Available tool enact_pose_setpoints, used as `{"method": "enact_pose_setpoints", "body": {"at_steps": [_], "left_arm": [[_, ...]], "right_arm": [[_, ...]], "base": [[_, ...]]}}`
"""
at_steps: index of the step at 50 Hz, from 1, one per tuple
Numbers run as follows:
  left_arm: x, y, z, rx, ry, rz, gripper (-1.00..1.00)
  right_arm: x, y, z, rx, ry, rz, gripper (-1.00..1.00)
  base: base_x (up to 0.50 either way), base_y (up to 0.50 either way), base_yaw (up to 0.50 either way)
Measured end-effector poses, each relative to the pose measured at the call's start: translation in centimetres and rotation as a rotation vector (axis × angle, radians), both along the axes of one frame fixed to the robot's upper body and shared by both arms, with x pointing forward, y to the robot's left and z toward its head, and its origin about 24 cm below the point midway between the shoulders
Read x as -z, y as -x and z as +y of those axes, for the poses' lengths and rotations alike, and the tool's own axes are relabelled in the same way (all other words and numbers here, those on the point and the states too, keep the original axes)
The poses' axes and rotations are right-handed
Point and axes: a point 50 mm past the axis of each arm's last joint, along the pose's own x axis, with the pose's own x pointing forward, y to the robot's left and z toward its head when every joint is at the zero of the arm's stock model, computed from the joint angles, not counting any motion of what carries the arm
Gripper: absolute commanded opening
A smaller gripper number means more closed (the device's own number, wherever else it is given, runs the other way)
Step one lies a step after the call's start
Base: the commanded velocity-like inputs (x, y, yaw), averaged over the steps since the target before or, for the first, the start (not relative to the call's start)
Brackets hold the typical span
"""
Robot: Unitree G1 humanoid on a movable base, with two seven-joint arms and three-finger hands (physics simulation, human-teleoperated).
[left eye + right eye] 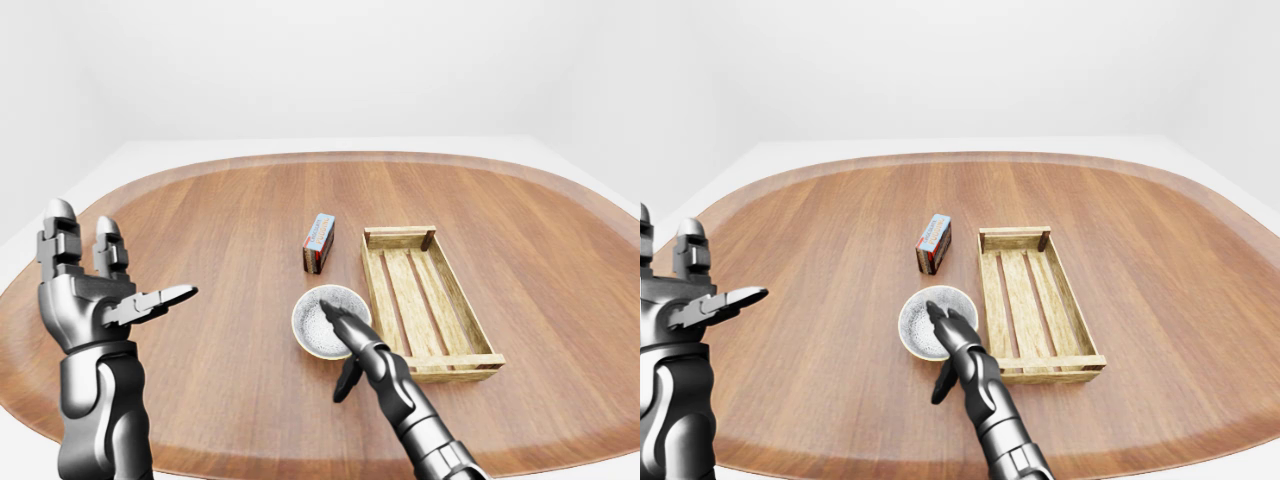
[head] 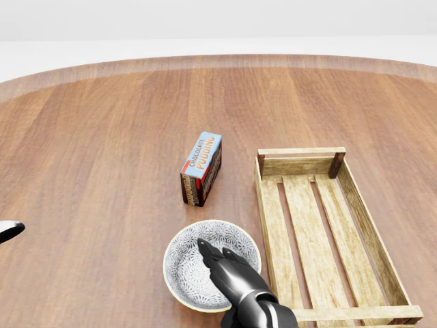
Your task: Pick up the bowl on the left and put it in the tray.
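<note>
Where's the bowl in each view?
Left-eye view: bowl at lower centre, just left of the tray.
Head view: bowl at bottom centre, partly under the right hand.
Right-eye view: bowl at lower centre, slightly left of middle.
Shared landmark: the pudding box stands just above the bowl in all three.

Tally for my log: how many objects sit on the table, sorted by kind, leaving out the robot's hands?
Bowl: 1
Pudding box: 1
Wooden tray: 1
Total: 3
</note>
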Motion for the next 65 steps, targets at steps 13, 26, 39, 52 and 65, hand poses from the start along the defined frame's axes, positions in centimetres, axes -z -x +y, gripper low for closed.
{"method": "enact_pose_setpoints", "body": {"at_steps": [13, 26, 39, 52, 65], "left_arm": [[-0.1, 0.0, 0.1, -0.003, 0.002, -0.004, 1.00], [-0.1, 0.0, 0.1, -0.003, 0.003, -0.004, 1.00], [-0.1, 0.0, 0.2, -0.006, 0.004, -0.002, 1.00], [-0.1, 0.1, 0.3, -0.009, 0.006, -0.005, 1.00], [-0.3, 0.2, 0.3, -0.011, 0.006, -0.014, 1.00]], "right_arm": [[1.1, -0.2, 0.3, 0.016, 0.004, 0.039, 1.00], [1.7, 0.0, 0.5, 0.020, 0.009, 0.063, -1.00], [1.3, -0.5, 0.7, 0.019, 0.023, 0.031, -1.00], [0.5, -0.8, 1.1, -0.008, 0.033, 0.004, -1.00], [-1.3, -1.5, 3.0, -0.109, 0.049, -0.023, -1.00]], "base": [[0.00, 0.00, 0.00], [0.00, 0.00, 0.00], [0.00, 0.00, 0.00], [0.00, 0.00, 0.00], [0.00, 0.00, 0.00]]}}
